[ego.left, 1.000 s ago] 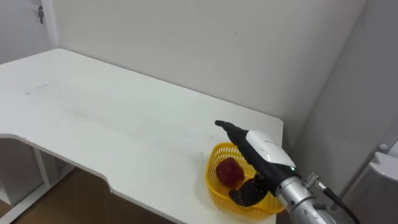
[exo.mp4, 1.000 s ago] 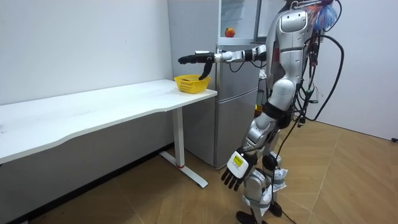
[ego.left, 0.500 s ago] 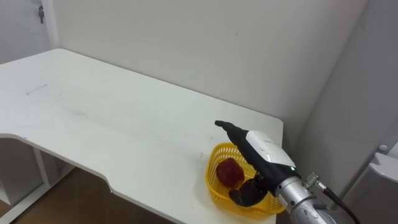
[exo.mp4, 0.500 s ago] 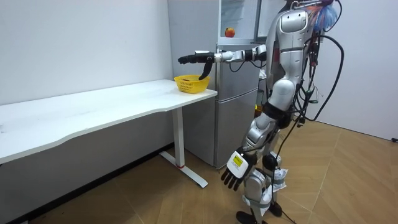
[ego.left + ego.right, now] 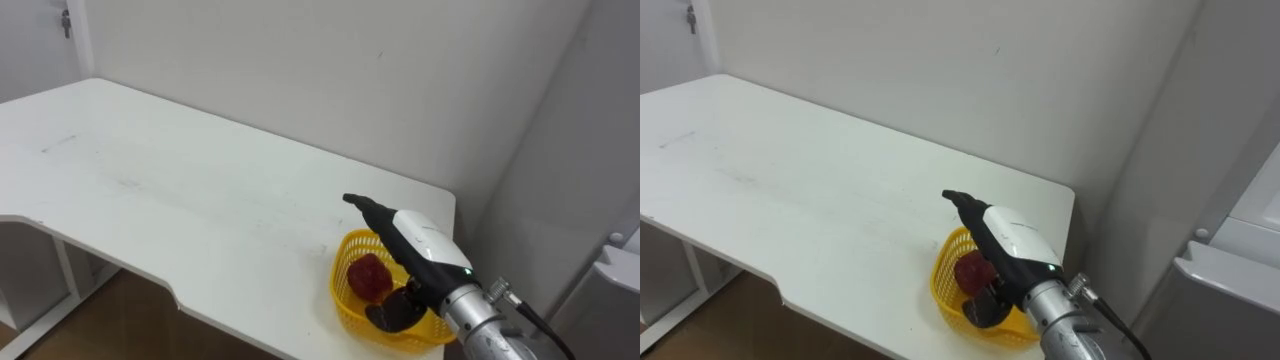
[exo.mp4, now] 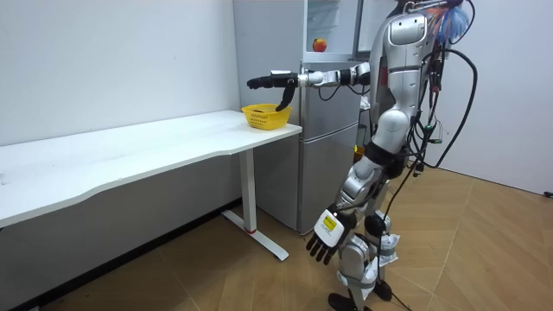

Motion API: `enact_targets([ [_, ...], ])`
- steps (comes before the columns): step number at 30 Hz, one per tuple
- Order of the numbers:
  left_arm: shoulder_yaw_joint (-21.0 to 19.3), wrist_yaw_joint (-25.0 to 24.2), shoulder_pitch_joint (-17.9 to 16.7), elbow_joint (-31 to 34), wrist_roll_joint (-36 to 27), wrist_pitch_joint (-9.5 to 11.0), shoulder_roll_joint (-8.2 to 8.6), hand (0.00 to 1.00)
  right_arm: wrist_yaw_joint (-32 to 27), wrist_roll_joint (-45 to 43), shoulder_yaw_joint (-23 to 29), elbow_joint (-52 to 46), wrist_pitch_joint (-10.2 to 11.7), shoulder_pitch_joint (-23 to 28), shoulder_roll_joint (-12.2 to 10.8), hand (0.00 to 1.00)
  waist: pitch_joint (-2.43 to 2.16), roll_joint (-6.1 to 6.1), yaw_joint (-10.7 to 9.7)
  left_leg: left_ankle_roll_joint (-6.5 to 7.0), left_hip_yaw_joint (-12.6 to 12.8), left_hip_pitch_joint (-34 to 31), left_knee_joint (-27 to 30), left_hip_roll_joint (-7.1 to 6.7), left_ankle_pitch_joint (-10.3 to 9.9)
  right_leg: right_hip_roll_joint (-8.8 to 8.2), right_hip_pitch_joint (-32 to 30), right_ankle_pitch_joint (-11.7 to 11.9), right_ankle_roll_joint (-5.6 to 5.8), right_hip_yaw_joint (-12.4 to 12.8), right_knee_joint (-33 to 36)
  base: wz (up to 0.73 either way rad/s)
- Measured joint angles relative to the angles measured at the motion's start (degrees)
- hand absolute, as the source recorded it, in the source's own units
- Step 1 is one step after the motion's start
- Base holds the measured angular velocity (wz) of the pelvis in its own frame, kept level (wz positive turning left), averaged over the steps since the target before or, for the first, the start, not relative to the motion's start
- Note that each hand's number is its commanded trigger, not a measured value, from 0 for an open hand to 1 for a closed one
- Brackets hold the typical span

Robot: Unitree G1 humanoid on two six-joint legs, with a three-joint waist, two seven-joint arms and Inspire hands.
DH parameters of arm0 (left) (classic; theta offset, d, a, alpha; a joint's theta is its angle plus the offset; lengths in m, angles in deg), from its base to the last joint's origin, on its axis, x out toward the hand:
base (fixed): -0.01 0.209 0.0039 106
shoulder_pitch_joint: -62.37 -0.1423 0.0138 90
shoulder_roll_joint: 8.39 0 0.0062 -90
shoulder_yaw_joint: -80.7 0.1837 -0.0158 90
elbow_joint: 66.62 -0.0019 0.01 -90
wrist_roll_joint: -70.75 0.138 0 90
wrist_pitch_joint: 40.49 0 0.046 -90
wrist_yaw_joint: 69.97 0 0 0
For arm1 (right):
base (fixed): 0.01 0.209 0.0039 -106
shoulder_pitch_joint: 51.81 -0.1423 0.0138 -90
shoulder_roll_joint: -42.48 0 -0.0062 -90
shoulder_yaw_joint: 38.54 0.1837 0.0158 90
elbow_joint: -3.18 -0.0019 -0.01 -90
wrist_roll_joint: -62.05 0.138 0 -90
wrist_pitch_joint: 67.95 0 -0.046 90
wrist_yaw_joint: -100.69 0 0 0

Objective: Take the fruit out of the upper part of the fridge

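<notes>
The yellow basket (image 5: pixel 339 288) sits on the white counter (image 5: pixel 180 190) at its right end, close to the front right corner and just inside the right edge. A red apple (image 5: pixel 368 275) lies in the basket, toward its left side.

The robot's right hand (image 5: pixel 425 245) reaches in from the lower right and hangs over the basket's right half. Its fingers (image 5: pixel 365 205) are stretched out straight and point past the basket's far rim toward the counter's back edge. The thumb hangs down into the basket, just beside the apple. The hand holds nothing, and I cannot tell whether the thumb touches the apple.

In the room view the robot stands upright on the wooden floor, in front of the grey fridge (image 6: pixel 328 138) that stands just beyond the counter's end. Its right arm is held out level over the counter's corner. A small reddish round fruit (image 6: pixel 320 45) rests on a shelf in the fridge's upper compartment.

The left hand (image 6: pixel 324 242) hangs low beside the robot's leg, well apart from the counter. Its fingers are loose, point down, and hold nothing.
</notes>
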Motion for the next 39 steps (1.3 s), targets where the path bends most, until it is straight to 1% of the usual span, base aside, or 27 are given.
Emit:
enact_targets([
  [2, 0.00, 0.01, 0.02, 0.01, 0.00, -0.21, 0.01, 0.00, 0.00, -0.44, 0.00, -0.20, 0.00, 0.00, -0.29, 0.00, -0.06, 0.15, -0.06, 0.01, 0.14, 0.09, -0.01, 0.01, 0.00, -0.02, -0.01, 0.00, 0.00, 0.11, -0.01, -0.04],
  [9, -0.03, 0.00, 0.72, 0.01, -0.01, -0.19, 0.50, 0.00, 0.00, -0.78, 0.14, -2.61, 0.22, 0.00, -0.42, 0.00, -0.29, 1.30, -0.38, 0.16, 0.82, 0.15, -0.03, 0.01, 0.16, -0.10, -0.17, 0.00, 0.00, 0.69, 0.00, -0.04],
  [13, -0.08, -0.05, 1.09, 0.01, 0.00, -0.09, 0.66, 0.00, -0.33, -0.79, 0.50, -4.51, 0.33, 0.00, -0.42, 0.00, -0.33, 1.31, -0.62, 0.10, 0.84, 0.20, -0.08, 0.02, 0.31, -0.09, -0.11, 0.00, 0.00, 0.75, 0.00, 0.00],
  [14, -0.05, -0.03, 1.12, 0.01, -0.08, -0.09, 0.71, 0.00, -0.81, -0.44, 0.68, -5.09, 0.63, 0.00, -0.43, 0.00, -0.33, 1.31, -1.05, 0.11, 0.99, 0.26, -0.10, 0.06, 0.34, -0.09, -0.09, 0.00, 0.00, 0.82, -0.01, 0.00],
  [15, -0.01, -0.01, 1.06, 0.00, -0.13, -0.06, 0.74, 0.00, -1.56, 0.39, 0.77, -5.19, 1.01, 0.00, -0.42, 0.00, -0.33, 1.32, -1.15, 0.15, 1.24, 0.44, -0.19, 0.09, 0.38, -0.08, -0.02, 0.01, -0.01, 1.20, -0.01, -0.05],
  [17, -0.05, 0.07, 0.74, -0.01, -0.09, 0.00, 0.71, 0.00, -1.98, 2.71, 0.95, -5.77, 1.03, 0.00, -0.46, 0.00, -0.28, 1.39, -1.38, 0.16, 1.70, 0.69, -0.27, 0.13, 0.39, -0.01, 0.00, 0.02, -0.01, 2.09, -0.03, -0.12],
  [18, -0.03, 0.25, 0.37, -0.01, -0.06, -0.01, 0.68, 0.00, -1.98, 4.66, 1.35, -6.36, 1.03, 0.01, -0.73, 0.00, -0.09, 1.75, -1.76, 0.18, 2.09, 0.88, -0.28, 0.20, 0.38, 0.02, 0.00, 0.07, 0.02, 2.52, -0.03, -0.15],
  [19, -0.04, 0.38, 0.15, 0.01, -0.05, -0.01, 0.69, 0.00, -1.98, 5.68, 1.56, -6.82, 1.03, 0.06, -0.84, 0.00, -0.05, 1.86, -1.95, 0.19, 2.22, 0.91, -0.30, 0.22, 0.37, 0.02, -0.02, 0.09, 0.03, 2.63, -0.02, -0.10],
  [20, -0.07, 0.66, -0.12, 0.01, 0.01, -0.01, 0.69, 0.00, -1.96, 7.68, 2.58, -8.38, 1.03, 0.55, -0.99, 0.00, -0.07, 1.91, -2.84, 0.21, 2.30, 0.90, -0.30, 0.23, 0.36, 0.00, -0.07, 0.13, 0.08, 2.68, -0.01, -0.05],
  [21, -0.17, 1.06, -0.55, 0.02, 0.56, -0.01, 0.82, 0.00, -1.98, 8.40, 4.22, -10.76, 1.05, 1.44, -1.25, 0.00, -0.02, 2.23, -3.26, 0.25, 2.46, 0.89, -0.30, 0.27, 0.35, -0.01, -0.13, 0.20, 0.11, 2.82, 0.03, -0.06],
  [22, -0.24, 1.13, -0.73, 0.01, 0.67, -0.01, 0.96, 0.00, -2.11, 8.42, 5.26, -12.04, 1.15, 1.96, -1.34, 0.00, -0.02, 2.41, -3.30, 0.31, 2.73, 0.90, -0.25, 0.31, 0.32, -0.02, -0.18, 0.22, 0.11, 2.98, 0.07, -0.13],
  [23, -0.32, 1.28, -1.07, -0.01, 0.65, -0.04, 1.37, 0.00, -2.85, 8.65, 6.71, -13.95, 1.58, 2.30, -1.38, 0.00, -0.09, 2.94, -3.70, 0.45, 3.18, 0.93, -0.14, 0.38, 0.22, -0.02, -0.25, 0.25, 0.13, 3.41, 0.12, -0.18],
  [24, -0.32, 1.64, -1.32, 0.00, 0.63, -0.03, 2.01, 0.00, -3.92, 8.99, 8.02, -15.52, 2.10, 2.71, -1.55, 0.00, -0.33, 3.74, -4.13, 0.51, 3.59, 0.95, -0.15, 0.47, 0.18, -0.02, -0.42, 0.49, 0.21, 3.62, 0.15, -0.17],
  [25, -0.32, 1.94, -1.42, 0.01, 0.62, -0.02, 2.37, 0.00, -4.50, 9.09, 8.62, -16.29, 2.38, 3.05, -1.75, 0.00, -0.53, 4.10, -4.34, 0.53, 3.77, 0.97, -0.18, 0.50, 0.17, -0.02, -0.51, 0.62, 0.26, 3.76, 0.15, -0.14],
  [26, -0.33, 2.80, -1.54, 0.00, 0.62, 0.01, 3.00, 0.00, -5.20, 9.64, 10.04, -17.12, 3.36, 3.81, -2.79, 0.00, -0.80, 4.74, -5.06, 0.57, 3.95, 1.10, -0.20, 0.48, 0.16, -0.04, -0.50, 0.69, 0.32, 4.04, 0.15, -0.09],
  [27, -0.31, 3.04, -1.56, -0.01, 0.61, 0.09, 3.21, 0.00, -5.63, 10.13, 10.56, -17.69, 3.58, 4.53, -3.22, 0.00, -0.87, 5.26, -5.38, 0.58, 4.01, 1.12, -0.20, 0.48, 0.15, -0.03, -0.50, 0.72, 0.35, 4.13, 0.14, -0.08],
  [28, -0.30, 3.53, -1.66, -0.11, 0.29, 0.65, 3.34, 0.00, -6.25, 11.21, 11.44, -18.97, 4.08, 6.42, -3.76, 0.00, -1.28, 5.46, -6.22, 0.61, 4.19, 1.25, -0.28, 0.48, 0.15, -0.06, -0.50, 0.73, 0.37, 4.23, 0.17, -0.07],
  [29, -0.27, 3.97, -1.68, -0.13, -0.27, 0.80, 3.35, 0.00, -6.82, 12.17, 11.78, -20.74, 4.09, 9.11, -3.75, 0.00, -1.31, 5.92, -6.78, 0.66, 4.57, 1.61, -0.52, 0.50, 0.20, -0.05, -0.44, 0.73, 0.37, 4.57, 0.19, -0.23],
  [30, -0.28, 4.45, -1.99, -0.17, -0.26, 0.95, 3.45, 0.00, -6.92, 12.19, 11.90, -22.37, 4.05, 12.03, -3.87, 0.00, -1.32, 6.24, -6.99, 0.67, 5.47, 2.39, -1.09, 0.62, 0.23, 0.05, -0.18, 0.73, 0.37, 5.48, 0.19, -0.27],
  [31, -0.28, 4.68, -2.18, -0.21, -0.28, 1.07, 3.55, 0.00, -6.92, 12.21, 11.90, -23.23, 4.04, 13.50, -3.88, 0.00, -1.27, 6.52, -7.23, 0.67, 5.74, 2.67, -1.23, 0.64, 0.23, 0.10, -0.02, 0.73, 0.36, 5.93, 0.19, -0.36],
  [33, -0.26, 5.11, -2.45, -1.06, -0.92, 1.62, 3.97, 0.00, -6.89, 12.85, 12.20, -26.09, 4.10, 18.40, -4.68, 0.00, -1.33, 7.42, -9.02, 0.65, 6.87, 3.44, -2.11, 0.72, 0.28, 0.14, -0.04, 0.74, 0.36, 6.96, 0.31, -0.24],
  [34, -0.27, 5.15, -2.43, -1.09, -1.29, 1.85, 4.07, 0.00, -6.88, 12.71, 12.19, -27.29, 4.44, 19.29, -4.96, 0.00, -1.27, 7.57, -9.78, 0.64, 7.08, 3.51, -2.18, 0.76, 0.28, 0.15, -0.20, 0.74, 0.35, 7.18, 0.44, -0.26],
  [35, -0.28, 5.46, -2.40, -1.05, -1.41, 2.51, 4.38, 0.00, -6.92, 12.80, 12.55, -29.50, 4.81, 20.97, -5.61, 0.00, -1.32, 7.69, -10.76, 0.64, 7.93, 3.59, -2.33, 0.95, 0.28, 0.23, -0.94, 0.73, 0.35, 8.02, 1.14, -0.31],
  [36, -0.27, 5.84, -2.51, -1.03, -1.68, 3.28, 4.58, 0.00, -6.99, 12.95, 13.09, -30.90, 5.31, 21.94, -6.03, 0.00, -1.18, 7.90, -11.12, 0.63, 8.52, 3.85, -2.47, 1.04, 0.29, 0.34, -0.98, 0.73, 0.35, 8.67, 1.19, -0.34],
  [37, -0.26, 6.01, -2.60, -1.03, -1.85, 3.68, 4.69, 0.00, -7.09, 12.91, 13.43, -31.53, 5.36, 22.27, -6.12, 0.00, -1.12, 7.95, -11.36, 0.62, 8.81, 4.02, -2.57, 1.06, 0.28, 0.41, -1.00, 0.73, 0.35, 9.13, 1.21, -0.35],
  [38, -0.25, 6.28, -2.79, -1.04, -2.09, 4.16, 4.93, 0.00, -7.69, 12.49, 14.24, -32.37, 5.58, 22.68, -6.45, 0.00, -1.14, 7.92, -11.77, 0.62, 9.83, 4.33, -2.89, 1.17, 0.27, 0.51, -1.21, 0.76, 0.31, 9.98, 1.24, -0.30],
  [39, -0.25, 6.64, -3.15, -1.14, -2.34, 4.43, 4.87, 0.00, -8.56, 11.97, 15.17, -33.42, 5.65, 22.93, -7.17, 0.00, -1.12, 7.80, -12.92, 0.62, 10.05, 4.56, -3.12, 1.15, 0.27, 0.56, -1.24, 0.77, 0.29, 10.35, 1.25, -0.25],
])
